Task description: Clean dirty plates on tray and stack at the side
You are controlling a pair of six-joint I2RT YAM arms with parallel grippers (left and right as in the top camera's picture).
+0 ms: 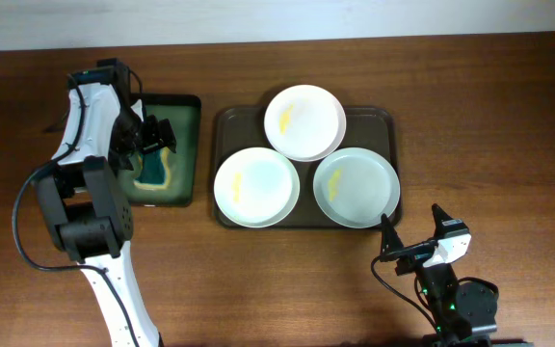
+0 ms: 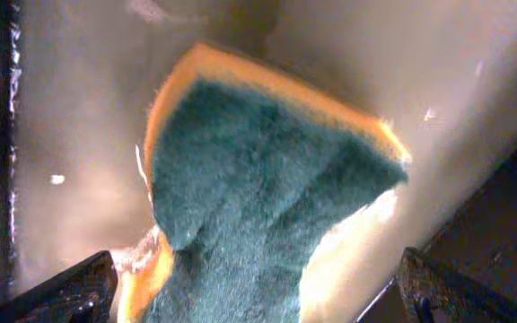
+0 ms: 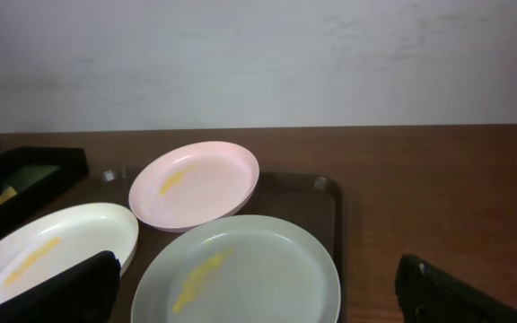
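The left gripper point(image 1: 159, 145) hangs low over the black basin point(image 1: 187, 104) with its jaws spread wide, a green-and-yellow sponge point(image 2: 267, 179) lying between them. The right gripper point(image 1: 412, 229), also spread wide and empty, hovers above the bench point(image 1: 489, 116) just beside the tray point(image 1: 229, 120). Three yellow-smeared plates point(image 1: 303, 120) point(image 1: 255, 186) point(image 1: 356, 185) sit on the tray.

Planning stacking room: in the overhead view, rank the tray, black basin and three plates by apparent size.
1. Tray.
2. Black basin.
3. Back plate, left plate, right plate: all look alike, so unranked.
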